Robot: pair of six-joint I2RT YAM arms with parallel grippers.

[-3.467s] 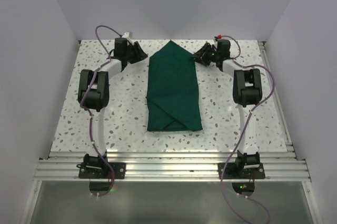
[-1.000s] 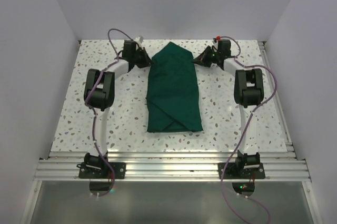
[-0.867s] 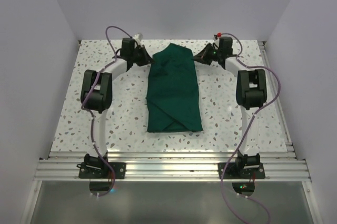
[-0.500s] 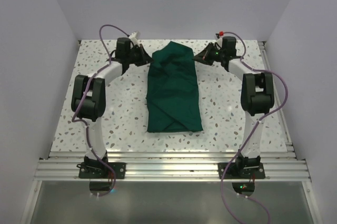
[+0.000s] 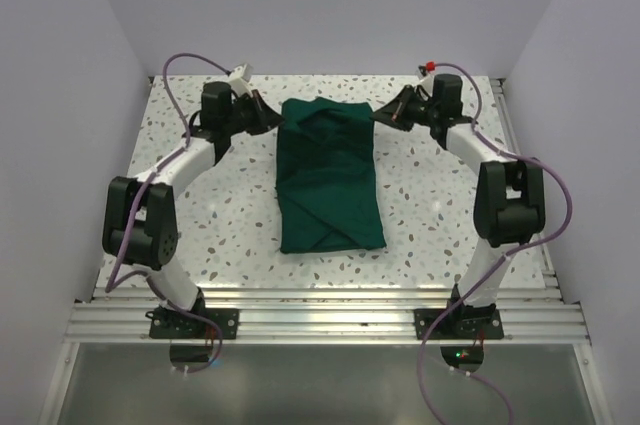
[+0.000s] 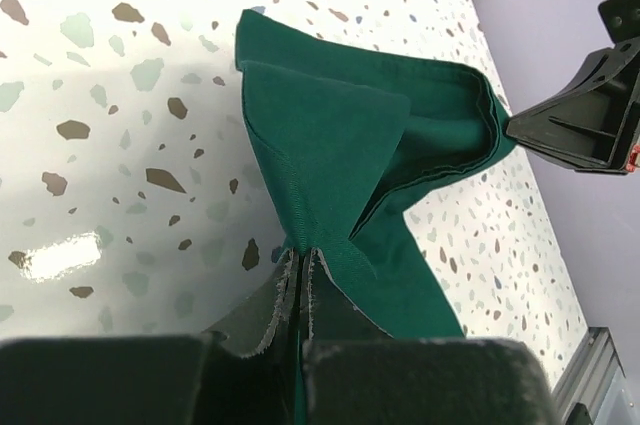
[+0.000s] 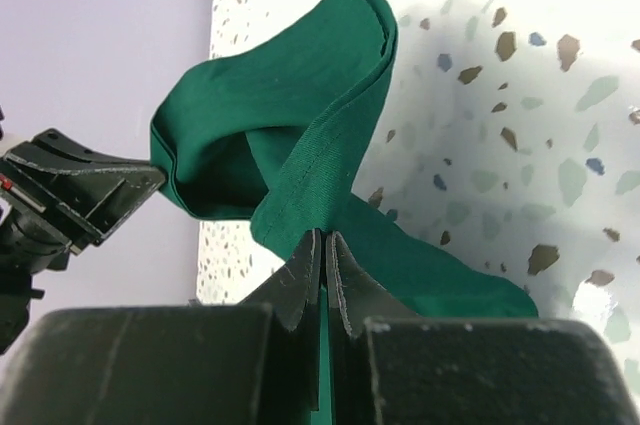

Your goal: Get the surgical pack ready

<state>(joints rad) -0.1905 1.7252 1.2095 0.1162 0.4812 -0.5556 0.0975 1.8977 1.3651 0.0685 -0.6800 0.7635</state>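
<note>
Folded dark green cloth bundle of the surgical pack, lying flat on the middle of the speckled table, well clear of its edges. Pinched at its two far corners: left gripper clamped tight on the far-left corner, right gripper clamped likewise on the far-right one, with only a thin layer of fabric between each pair of jaws. In both wrist views, far edge lifted off the table between the two pinches and sagging into a loose roll.

Likely trouble from here: slipping out of one pinch, given so little cloth between the jaws, and dropping the flap askew. Also pulling unevenly, one arm ahead of the other, and so twisting the flap or dragging the whole bundle sideways. Also hauling too hard towards the near end and loosening the diagonal folds there. With both grippers facing each other across the far edge, knocking together if brought inward.

Long axis running from near edge to far edge of the table, straight out from between the arm bases. Tucked end with the diagonal folds pointing towards the bases; held end pointing at the back wall.
</note>
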